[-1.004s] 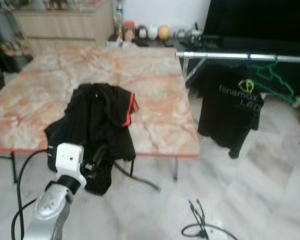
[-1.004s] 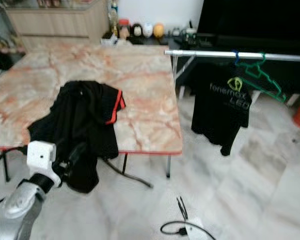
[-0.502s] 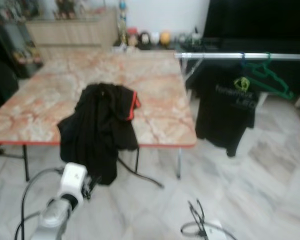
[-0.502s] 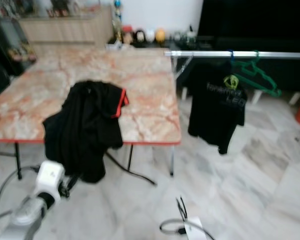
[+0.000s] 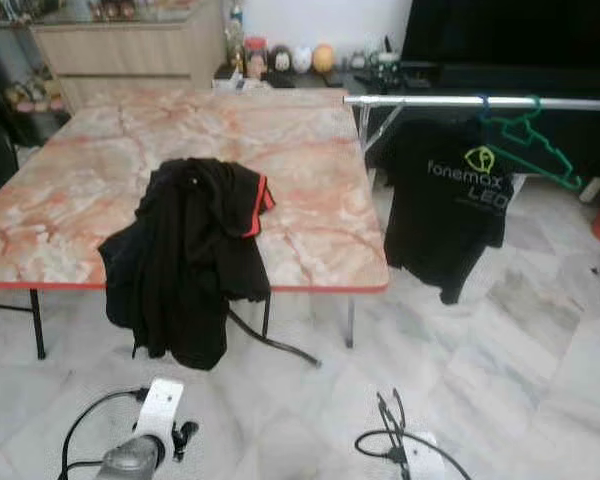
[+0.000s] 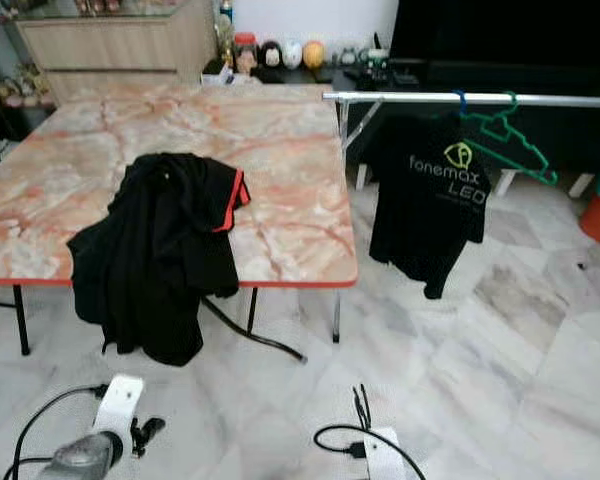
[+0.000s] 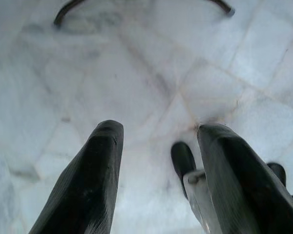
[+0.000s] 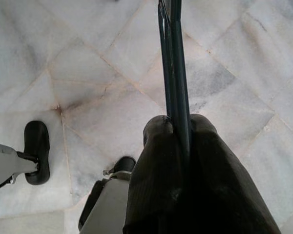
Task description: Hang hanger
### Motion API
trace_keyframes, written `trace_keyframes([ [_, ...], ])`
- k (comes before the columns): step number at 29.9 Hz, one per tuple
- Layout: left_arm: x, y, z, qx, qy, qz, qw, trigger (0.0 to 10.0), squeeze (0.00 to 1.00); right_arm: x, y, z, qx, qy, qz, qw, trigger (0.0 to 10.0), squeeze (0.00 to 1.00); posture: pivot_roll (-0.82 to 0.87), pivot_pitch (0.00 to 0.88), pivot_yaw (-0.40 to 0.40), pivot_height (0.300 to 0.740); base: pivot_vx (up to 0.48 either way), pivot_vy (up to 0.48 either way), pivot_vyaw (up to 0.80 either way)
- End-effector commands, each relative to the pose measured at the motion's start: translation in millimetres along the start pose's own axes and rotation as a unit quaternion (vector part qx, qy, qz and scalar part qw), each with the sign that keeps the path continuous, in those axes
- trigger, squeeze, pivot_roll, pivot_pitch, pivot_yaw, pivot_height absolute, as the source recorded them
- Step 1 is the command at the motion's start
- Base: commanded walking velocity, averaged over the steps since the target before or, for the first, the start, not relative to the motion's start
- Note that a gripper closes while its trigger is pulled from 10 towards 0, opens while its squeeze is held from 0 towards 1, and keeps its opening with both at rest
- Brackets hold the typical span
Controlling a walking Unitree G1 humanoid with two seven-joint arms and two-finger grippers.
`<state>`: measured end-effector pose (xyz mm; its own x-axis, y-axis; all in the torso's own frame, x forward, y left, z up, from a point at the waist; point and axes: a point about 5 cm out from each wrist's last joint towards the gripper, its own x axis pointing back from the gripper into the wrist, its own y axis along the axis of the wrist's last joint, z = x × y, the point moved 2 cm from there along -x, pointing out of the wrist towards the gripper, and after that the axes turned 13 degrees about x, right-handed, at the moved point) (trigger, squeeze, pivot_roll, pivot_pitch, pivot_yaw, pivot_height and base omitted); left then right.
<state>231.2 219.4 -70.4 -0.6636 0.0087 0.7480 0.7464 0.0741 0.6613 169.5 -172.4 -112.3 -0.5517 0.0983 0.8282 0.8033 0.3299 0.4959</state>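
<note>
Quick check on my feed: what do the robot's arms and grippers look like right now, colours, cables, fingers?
The left arm is silver with a white block at the wrist and a black cable looping beside it. The left gripper has two long, black, rounded, matte fingers. The right gripper has the same dark fingers, with a finely ribbed surface.

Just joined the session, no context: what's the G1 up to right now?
Hanger task, mid-way. The right gripper is shut on a dark green hanger, held low over the marble floor. The left gripper is open, holding nothing, pointed at the floor. Ahead, a metal rail carries a black T-shirt and a bare green hanger. A black garment hangs over the table edge.
</note>
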Motion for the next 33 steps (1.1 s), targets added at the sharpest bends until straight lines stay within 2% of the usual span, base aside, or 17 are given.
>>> trace_keyframes([
  [1,-0.1,-1.3,3.8,0.012,0.013,0.006,1.000,10.0,0.00,-0.6,2.7,1.2,-0.014,-0.002,0.002,1.000,10.0,0.00,0.02,0.000,0.014,0.740,0.000,0.000,0.00],
  [3,0.0,-3.7,7.0,0.030,0.024,0.009,0.999,10.0,0.00,-1.4,6.6,1.5,-0.018,-0.002,0.000,1.000,10.0,0.00,0.04,0.000,0.002,0.740,0.000,0.000,0.00],
  [10,1.1,-8.7,13.2,0.047,0.040,0.015,0.998,10.0,0.00,-2.2,11.2,3.1,-0.013,0.003,-0.002,1.000,10.0,0.00,0.07,0.000,-0.006,0.740,0.000,0.000,0.00],
  [14,4.4,-16.4,21.8,0.054,0.057,0.025,0.997,10.0,0.00,-2.1,9.8,4.8,-0.001,0.006,0.004,1.000,10.0,0.00,0.04,0.000,0.022,0.740,0.000,0.000,0.00],
  [16,7.9,-30.0,25.5,0.051,0.062,0.046,0.996,10.0,0.00,-0.6,2.3,6.4,-0.009,0.005,0.013,1.000,10.0,0.00,0.02,0.000,0.042,0.740,0.000,0.000,0.00],
  [18,9.2,-33.9,26.7,0.054,0.062,0.049,0.995,10.0,0.00,0.1,-1.1,6.8,-0.015,0.003,0.016,1.000,10.0,0.00,0.00,0.000,0.048,0.740,0.000,0.000,0.00],
  [19,12.5,-42.5,30.4,0.054,0.064,0.058,0.995,10.0,0.00,2.6,-11.6,9.0,-0.031,0.000,0.027,0.999,10.0,0.00,-0.01,0.000,0.044,0.740,0.000,0.000,0.00],
  [24,19.6,-56.5,41.5,0.056,0.079,0.078,0.992,10.0,0.00,10.5,-38.7,17.4,-0.045,0.005,0.056,0.997,10.0,0.00,-0.04,0.000,0.045,0.740,0.000,0.000,0.00],
  [25,20.2,-57.7,42.3,0.060,0.080,0.079,0.992,10.0,0.00,11.5,-41.6,18.4,-0.048,0.004,0.058,0.997,10.0,0.00,-0.04,0.000,0.046,0.740,0.000,0.000,0.00],
  [28,22.5,-64.3,44.0,0.034,0.084,0.096,0.991,10.0,0.00,17.4,-56.0,24.8,-0.044,0.008,0.067,0.997,10.0,0.00,-0.05,0.000,0.050,0.740,0.000,0.000,0.00],
  [33,24.7,-74.4,39.1,0.023,0.074,0.102,0.992,10.0,0.00,21.4,-64.8,29.0,-0.039,0.011,0.073,0.997,10.0,0.00,-0.05,0.000,0.044,0.740,0.000,0.000,0.00],
])
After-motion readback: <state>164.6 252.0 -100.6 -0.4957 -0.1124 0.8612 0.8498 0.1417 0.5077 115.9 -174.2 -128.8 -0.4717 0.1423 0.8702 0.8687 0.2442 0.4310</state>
